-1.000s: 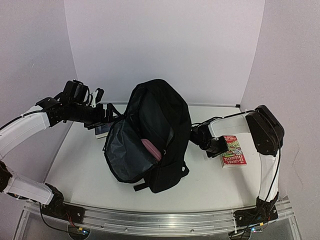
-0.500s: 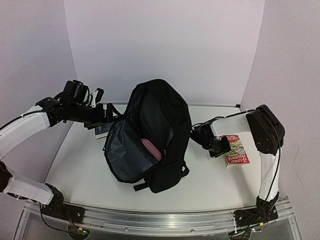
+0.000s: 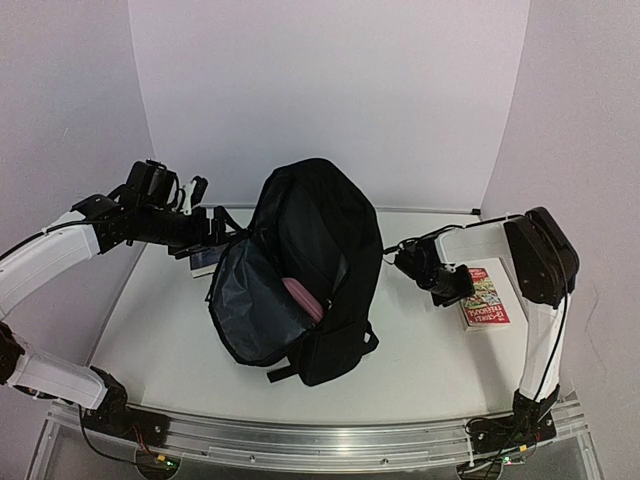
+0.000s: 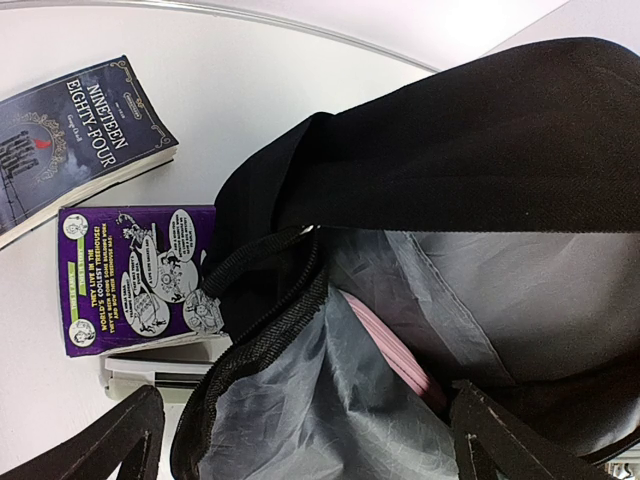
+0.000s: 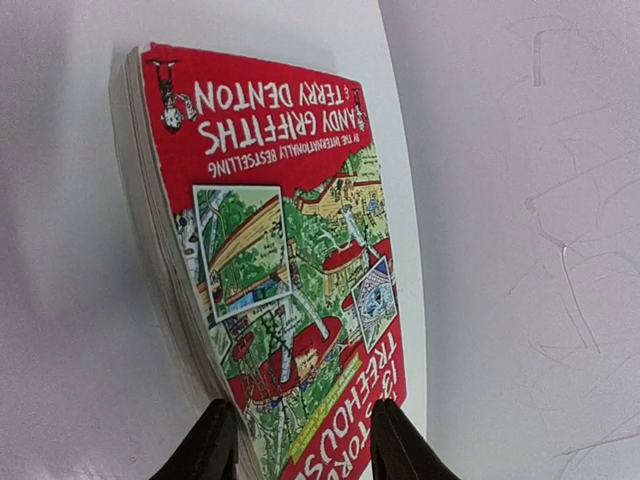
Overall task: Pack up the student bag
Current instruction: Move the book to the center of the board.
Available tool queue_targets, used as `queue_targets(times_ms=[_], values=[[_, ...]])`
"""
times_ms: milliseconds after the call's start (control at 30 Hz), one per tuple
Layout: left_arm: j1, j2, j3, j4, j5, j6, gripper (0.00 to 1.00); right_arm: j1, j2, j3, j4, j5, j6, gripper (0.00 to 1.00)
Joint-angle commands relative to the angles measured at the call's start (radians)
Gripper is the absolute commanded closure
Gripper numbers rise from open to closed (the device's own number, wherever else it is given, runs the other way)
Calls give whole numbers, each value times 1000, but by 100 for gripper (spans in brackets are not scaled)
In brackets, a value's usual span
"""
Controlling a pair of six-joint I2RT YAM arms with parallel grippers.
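Red book (image 3: 490,300) has slid rightward (pushed by right end effector (image 5: 300,445)), student bag (image 3: 320,230) to its left

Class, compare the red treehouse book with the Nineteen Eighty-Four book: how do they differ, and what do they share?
The red treehouse book has a bright illustrated cover; the Nineteen Eighty-Four book is dark blue with pale lettering. The red treehouse book is being pushed by the right gripper; the Nineteen Eighty-Four book lies untouched beside a purple book. Both are paperbacks outside the student bag.

The student bag (image 3: 322,215) gapes open — the right hand (image 3: 455,289) pushes a red book (image 3: 487,296) beside it.
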Motion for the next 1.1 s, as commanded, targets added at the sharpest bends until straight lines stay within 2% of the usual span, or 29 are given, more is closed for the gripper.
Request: queue_targets(times_ms=[0, 133, 267, 333, 500, 700, 833, 1067], values=[[6, -8, 53, 16, 4, 2, 0, -17, -130, 44, 50, -135, -67, 49], [6, 9, 74, -11, 3, 20, 0, -84, -257, 54, 151, -396, -142, 21], [6, 26, 77, -20, 12, 29, 0, -199, -287, 53, 215, -584, -200, 5], [6, 27, 72, -10, 27, 23, 0, -263, -275, 55, 244, -647, -226, 2], [6, 24, 70, -1, 41, 10, 0, -408, -215, 68, 315, -810, -261, 2], [6, 21, 62, -3, 45, 5, 0, -539, -131, 87, 360, -861, -286, 2], [6, 33, 63, -4, 52, 3, 0, -594, -71, 120, 373, -885, -275, 2], [6, 27, 58, -2, 45, 3, 0, -613, 10, 145, 384, -922, -254, 2]])
